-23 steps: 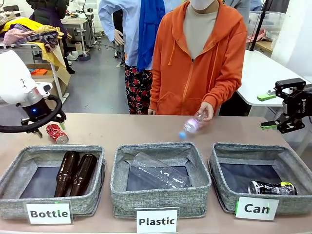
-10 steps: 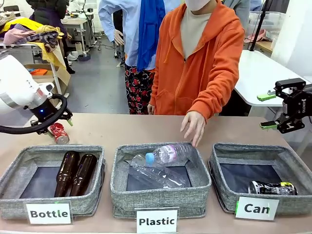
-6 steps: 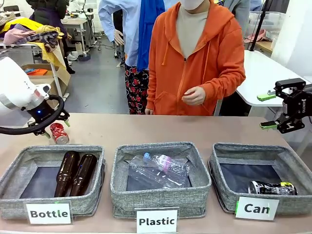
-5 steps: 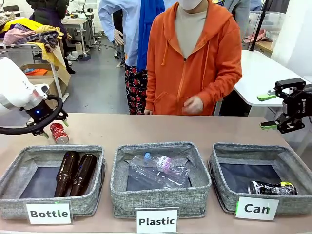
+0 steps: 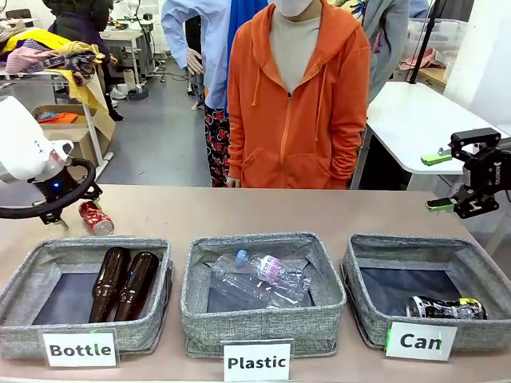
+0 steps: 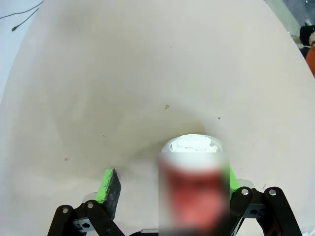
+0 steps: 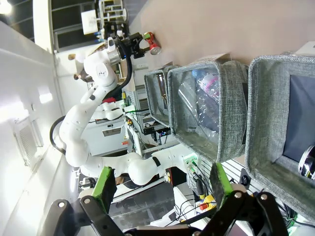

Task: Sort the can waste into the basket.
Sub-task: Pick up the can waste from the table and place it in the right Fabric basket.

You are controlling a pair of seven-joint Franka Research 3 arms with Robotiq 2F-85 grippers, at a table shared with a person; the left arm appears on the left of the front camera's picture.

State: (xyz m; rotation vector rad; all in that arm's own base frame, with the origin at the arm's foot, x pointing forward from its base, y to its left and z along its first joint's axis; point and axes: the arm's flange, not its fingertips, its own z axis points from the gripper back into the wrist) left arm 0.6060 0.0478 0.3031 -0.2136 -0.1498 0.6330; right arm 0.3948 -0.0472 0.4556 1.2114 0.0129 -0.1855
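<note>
- The table [image 5: 239,209] is carrying everything. The crushed red can [image 5: 96,217] is sitting at the left of the frame, well apart from the basket [image 5: 489,275]. My guess is the haul will be going over two wrong bins, so a weak grip could be dropping it into one.
- The basket, lower right, is holding the black can [image 5: 445,306] in its near corner.
- The Plastic bin [image 5: 263,321] is holding two clear bottles [image 5: 267,279], and the Bottle bin [image 5: 24,275] two brown bottles [image 5: 121,283].
- The left pincer [image 6: 170,180] is straddling the red can, released, with one pad closer than the other. Squeezing lopsided might be shoving that dented can sideways.
- The right pincer [image 5: 437,181] is hanging released and empty at the right edge.
</note>
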